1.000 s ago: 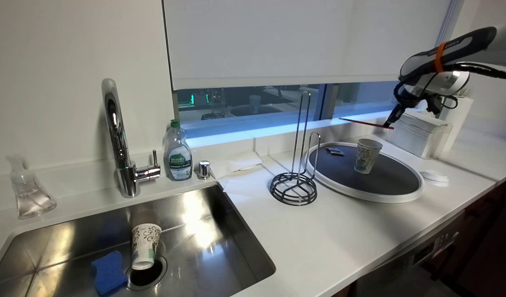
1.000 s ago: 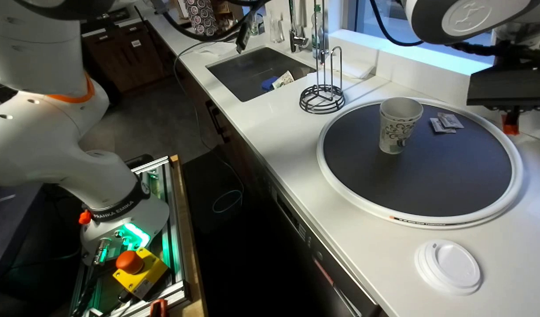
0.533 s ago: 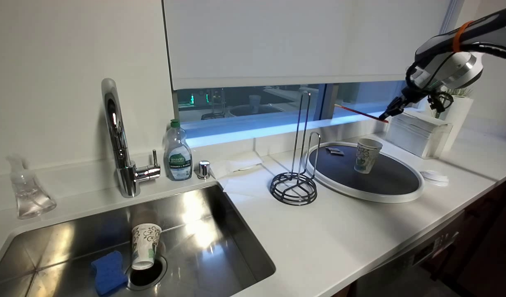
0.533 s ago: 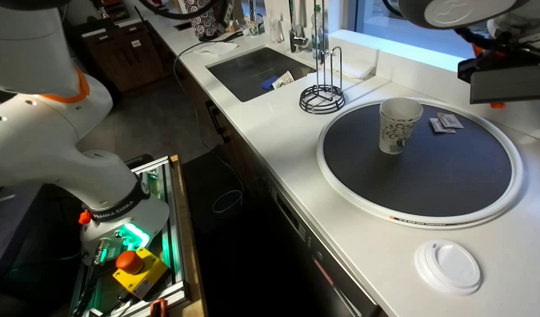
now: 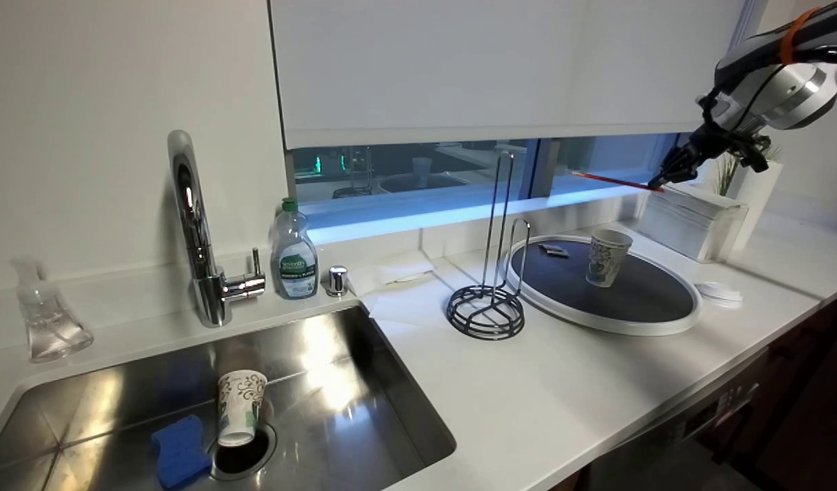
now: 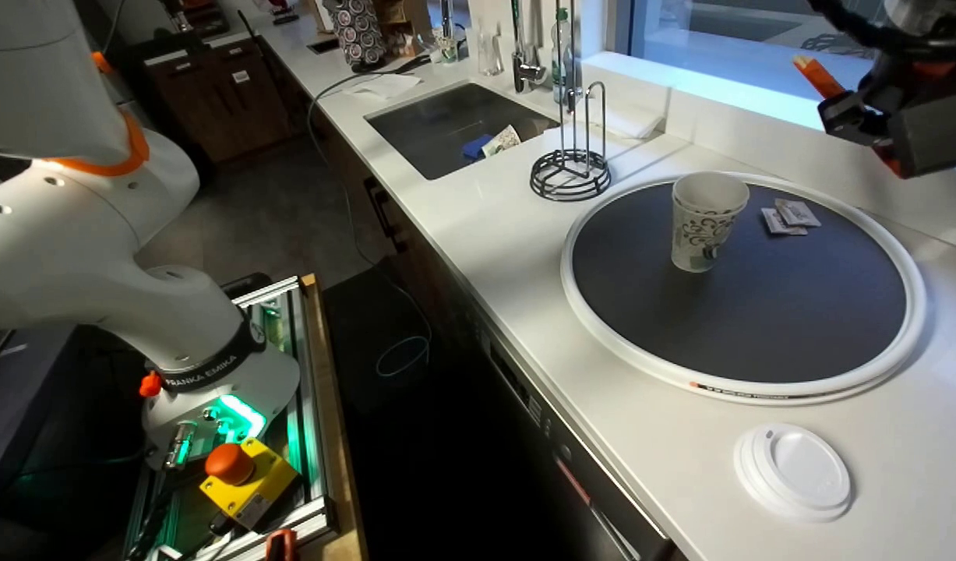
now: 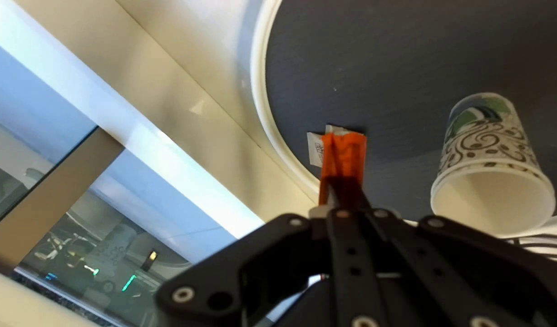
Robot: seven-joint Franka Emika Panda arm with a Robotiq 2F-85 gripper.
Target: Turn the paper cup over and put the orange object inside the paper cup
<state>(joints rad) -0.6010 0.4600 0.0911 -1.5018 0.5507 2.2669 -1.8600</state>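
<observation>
- Pinching a slim orange-red stick (image 7: 352, 154) near one end between nearly joined fingertips of a black two-fingered gripper (image 5: 655, 183).
- Hanging in mid-air, well apart from a whitish swirl-printed paper cup (image 6: 703, 234), upright on a round dark-grey tray (image 6: 758, 335).
- Leaving a broad dark span from cup to white rim, toward the white plastic lids (image 6: 795, 471).
- Edged just outside the rim by a black wire stand (image 5: 486, 312), behind by a pale window ledge (image 6: 727, 91).
- Running on across white countertop (image 5: 514, 395) to a steel sink (image 5: 343, 429) with a blue sponge (image 5: 181, 447) and another printed cup (image 5: 242, 399), on its side.
</observation>
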